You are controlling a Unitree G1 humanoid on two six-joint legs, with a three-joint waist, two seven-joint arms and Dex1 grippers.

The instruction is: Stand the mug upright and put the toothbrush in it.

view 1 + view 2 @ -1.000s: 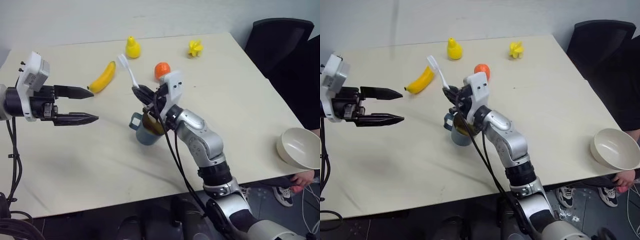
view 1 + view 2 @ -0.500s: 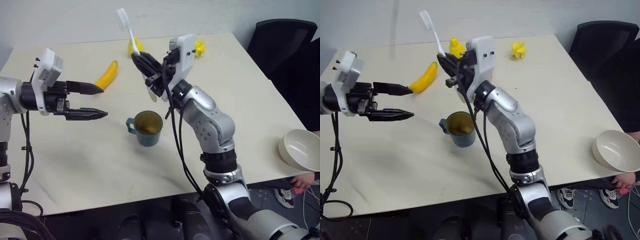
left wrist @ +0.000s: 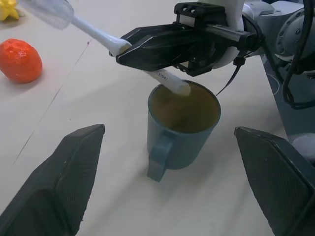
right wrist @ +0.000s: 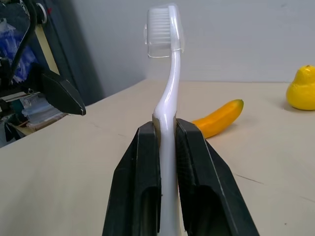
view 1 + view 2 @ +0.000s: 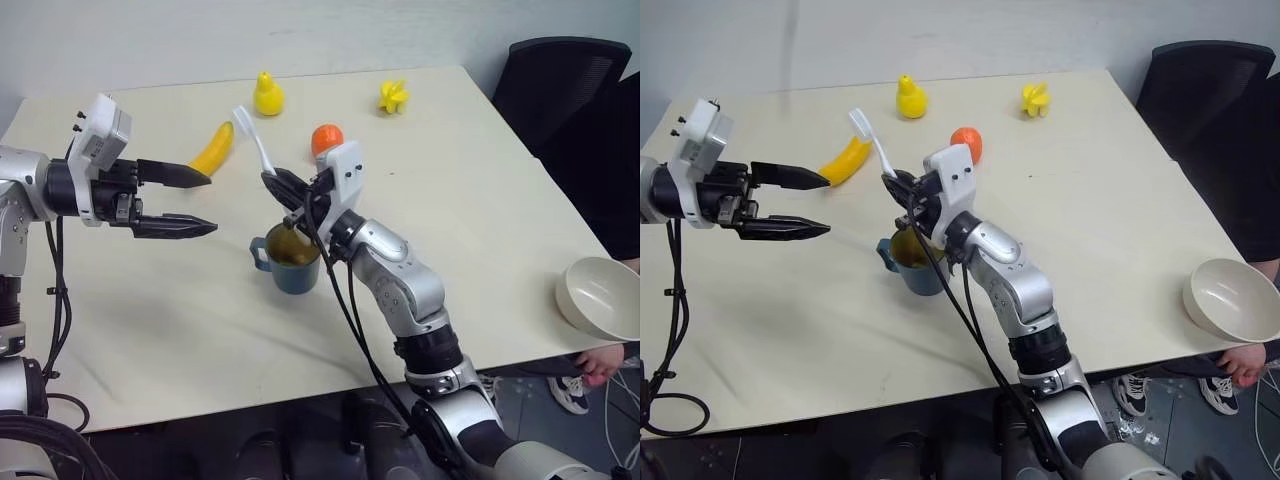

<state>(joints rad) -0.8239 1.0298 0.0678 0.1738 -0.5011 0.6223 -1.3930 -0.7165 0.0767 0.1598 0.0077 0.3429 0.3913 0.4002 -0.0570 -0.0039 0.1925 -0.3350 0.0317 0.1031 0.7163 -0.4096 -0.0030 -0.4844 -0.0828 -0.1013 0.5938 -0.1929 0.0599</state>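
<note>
The teal-blue mug point(image 5: 292, 262) stands upright on the table, handle towards my left arm and tan inside showing point(image 3: 184, 110). My right gripper point(image 5: 283, 187) hangs just above it, shut on the white toothbrush point(image 5: 256, 142) at mid-handle. The bristle head point(image 4: 162, 27) points up and away. The lower handle end point(image 3: 178, 87) sits at the mug's far rim, over its mouth. My left gripper point(image 5: 213, 202) is open and empty, level with the mug and off to its left. Its fingers point(image 3: 74, 177) flank the mug from a distance.
A banana point(image 5: 212, 149), a yellow pear-shaped toy point(image 5: 266, 95), an orange point(image 5: 326, 138) and a yellow flower-shaped toy point(image 5: 392, 96) lie across the table's far half. A beige bowl point(image 5: 600, 295) sits at the right front edge by a person's hand point(image 5: 600, 362). A black chair point(image 5: 560, 80) stands at the far right.
My right gripper rose high with the toothbrush, then came back down, bringing the handle end to the mug's mouth. The left gripper stays open and has moved slightly closer to the mug.
</note>
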